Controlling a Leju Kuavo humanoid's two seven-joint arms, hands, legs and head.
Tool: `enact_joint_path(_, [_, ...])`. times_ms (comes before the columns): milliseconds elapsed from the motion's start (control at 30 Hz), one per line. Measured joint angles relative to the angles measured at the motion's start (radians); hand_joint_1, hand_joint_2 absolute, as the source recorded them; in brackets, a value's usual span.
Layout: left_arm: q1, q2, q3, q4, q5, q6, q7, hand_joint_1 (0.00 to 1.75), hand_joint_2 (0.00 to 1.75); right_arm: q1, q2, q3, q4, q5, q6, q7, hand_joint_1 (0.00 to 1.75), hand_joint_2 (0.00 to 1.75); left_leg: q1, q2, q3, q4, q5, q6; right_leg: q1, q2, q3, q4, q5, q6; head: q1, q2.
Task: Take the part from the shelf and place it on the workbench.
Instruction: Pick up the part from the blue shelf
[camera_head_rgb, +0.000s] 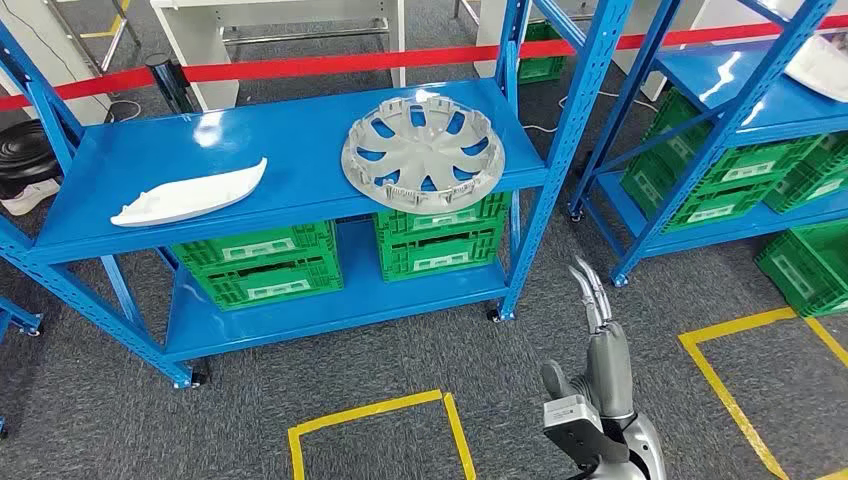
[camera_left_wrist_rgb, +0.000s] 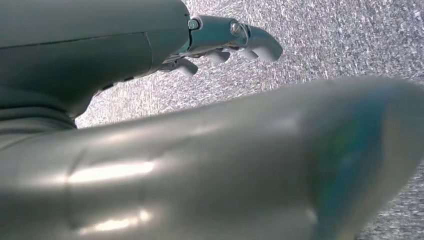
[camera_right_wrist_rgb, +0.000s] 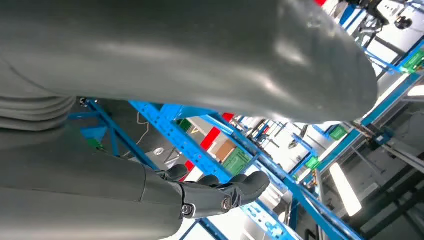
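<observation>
A grey round wheel cover (camera_head_rgb: 423, 150) lies flat at the right end of the blue shelf's (camera_head_rgb: 290, 140) top deck. A long white curved part (camera_head_rgb: 190, 193) lies at its left end. My right hand (camera_head_rgb: 595, 310) hangs low in front of the shelf's right post, fingers slightly bent and close together, holding nothing. In the right wrist view its fingers (camera_right_wrist_rgb: 220, 192) are loosely bent with nothing in them, blue racking behind. My left hand (camera_left_wrist_rgb: 220, 37) hangs over grey carpet, fingers slightly curled and empty.
Green crates (camera_head_rgb: 260, 262) fill the shelf's lower deck. A second blue rack (camera_head_rgb: 740, 100) with more green crates and a white part (camera_head_rgb: 825, 65) stands at the right. Red barrier tape (camera_head_rgb: 300, 66) runs behind. Yellow floor lines (camera_head_rgb: 370, 415) mark the carpet in front.
</observation>
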Motion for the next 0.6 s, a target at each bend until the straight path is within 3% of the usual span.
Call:
enact_joint_path(33, [0.000,-0.001,0.000,0.000,-0.001,0.000,0.000,0.00,0.00,0.000,0.000,0.000,0.000,0.001,0.000,0.000,0.00,0.00,0.001,-0.004,0.006,0.000,-0.005,-0.002,-0.001,0.004,0.013,-0.044,0.032,0.000,0.000,0.000])
enact_joint_path(133, [-0.002,-0.002,0.000,0.001,-0.003,-0.001,0.000,0.00,0.00,0.002,0.001,0.000,0.000,0.007,0.001,0.000,0.00,0.00,0.004,-0.022,0.016,-0.001,-0.022,-0.016,0.000,0.034,0.042,-0.154,0.081,-0.011,-0.001,0.000])
enact_joint_path(200, [-0.004,-0.002,0.000,0.001,-0.004,-0.001,-0.001,0.00,0.00,0.004,0.001,-0.001,-0.003,0.011,0.002,0.000,0.00,0.00,0.006,-0.034,0.023,-0.002,-0.023,-0.033,0.005,0.036,0.051,-0.168,0.071,-0.031,-0.002,0.000])
enact_joint_path(267, [-0.004,-0.002,0.000,0.001,-0.005,-0.002,-0.002,0.00,0.00,0.003,0.002,-0.002,-0.007,0.013,0.003,0.000,0.00,0.00,0.006,-0.028,0.023,0.018,-0.019,-0.046,0.003,0.024,0.073,-0.177,0.074,-0.050,-0.003,0.000])
enact_joint_path(300, [-0.005,-0.002,0.000,0.001,-0.006,-0.002,-0.002,0.00,0.00,0.002,0.003,-0.002,-0.009,0.014,0.004,-0.001,0.00,0.00,0.006,-0.017,0.008,0.049,-0.021,-0.049,0.002,0.017,0.085,-0.181,0.070,-0.058,-0.005,0.000])
enact_joint_path(367, [-0.009,-0.002,0.000,0.001,-0.007,-0.002,-0.004,0.00,0.00,0.003,0.004,-0.002,-0.011,0.015,0.007,-0.001,0.00,0.00,0.005,0.008,-0.063,0.163,-0.046,-0.056,0.002,0.003,0.106,-0.187,0.057,-0.069,-0.008,0.000])
enact_joint_path(433, [-0.009,-0.002,0.000,0.001,-0.008,-0.002,-0.004,0.00,0.00,0.003,0.005,-0.002,-0.012,0.009,0.015,-0.002,0.00,0.00,0.005,0.017,-0.145,0.265,-0.090,-0.060,0.003,-0.004,0.125,-0.187,0.040,-0.072,-0.009,0.000])
enact_joint_path(467, [-0.007,-0.001,0.000,0.001,-0.008,-0.002,-0.004,0.00,0.00,0.004,0.005,-0.002,-0.012,0.002,0.020,-0.004,0.00,0.00,0.005,0.018,-0.169,0.279,-0.093,-0.059,0.003,-0.006,0.136,-0.187,0.031,-0.072,-0.010,0.000])
enact_joint_path(500, [-0.004,-0.001,0.000,0.001,-0.009,-0.002,-0.004,0.00,0.00,0.004,0.006,-0.002,-0.012,-0.006,0.023,-0.008,0.00,0.00,0.005,0.019,-0.176,0.261,-0.074,-0.057,0.003,-0.006,0.147,-0.187,0.023,-0.071,-0.010,0.000])
enact_joint_path(567, [-0.002,0.000,0.000,0.001,-0.011,-0.002,-0.003,0.00,0.00,0.005,0.009,-0.002,-0.014,-0.020,0.026,-0.018,0.00,0.00,0.004,0.022,-0.153,0.146,0.019,-0.048,0.003,-0.007,0.170,-0.188,0.006,-0.066,-0.010,0.000])
enact_joint_path(600, [-0.002,0.001,0.000,0.001,-0.011,-0.002,-0.003,0.00,0.00,0.005,0.010,-0.002,-0.016,-0.024,0.027,-0.024,0.00,0.00,0.002,0.025,-0.138,0.091,0.048,-0.044,0.004,-0.007,0.181,-0.188,-0.003,-0.062,-0.010,0.000])
